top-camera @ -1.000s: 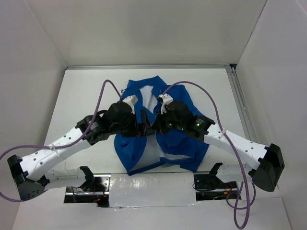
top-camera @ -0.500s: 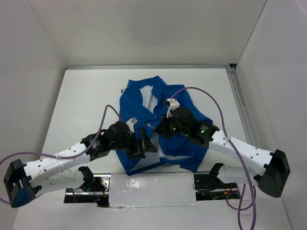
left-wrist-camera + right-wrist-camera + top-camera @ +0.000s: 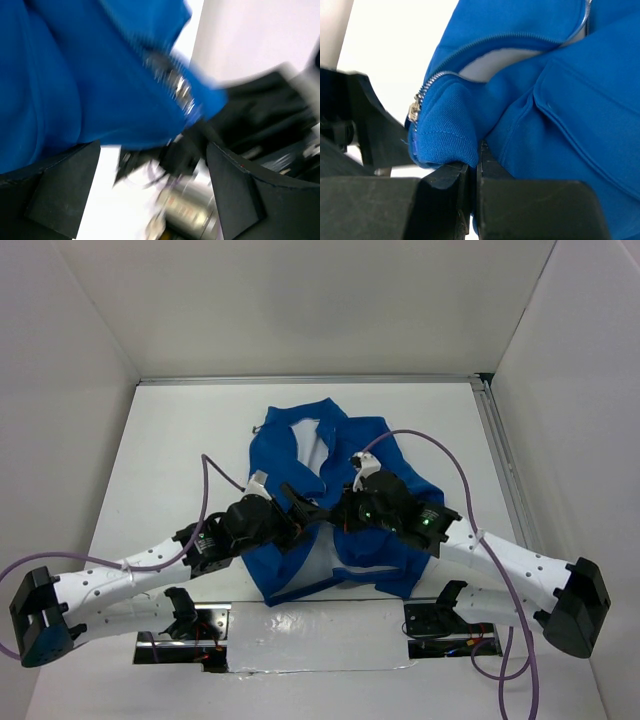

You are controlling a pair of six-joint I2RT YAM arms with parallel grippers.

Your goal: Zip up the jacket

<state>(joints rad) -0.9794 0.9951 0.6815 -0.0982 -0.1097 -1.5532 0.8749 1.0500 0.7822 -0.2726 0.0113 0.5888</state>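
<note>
the jacket (image 3: 272,460) lies spread mid-desk (image 3: 180,440), front open and white lining (image 3: 495,60) showing (no teeth visibly joined). the right gripper (image 3: 471,170) has its jaws clamped on a blue hem fold beside the zipper (image 3: 431,80) end. the left gripper (image 3: 150,175) hovers close by, jaws wide apart and empty. mating the two sides and the whole upward pull appear left to do.

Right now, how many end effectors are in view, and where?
2. The left end effector is open at the front opening of the jacket, beside the zipper. The right end effector is shut on a fold of blue fabric next to it.
</note>
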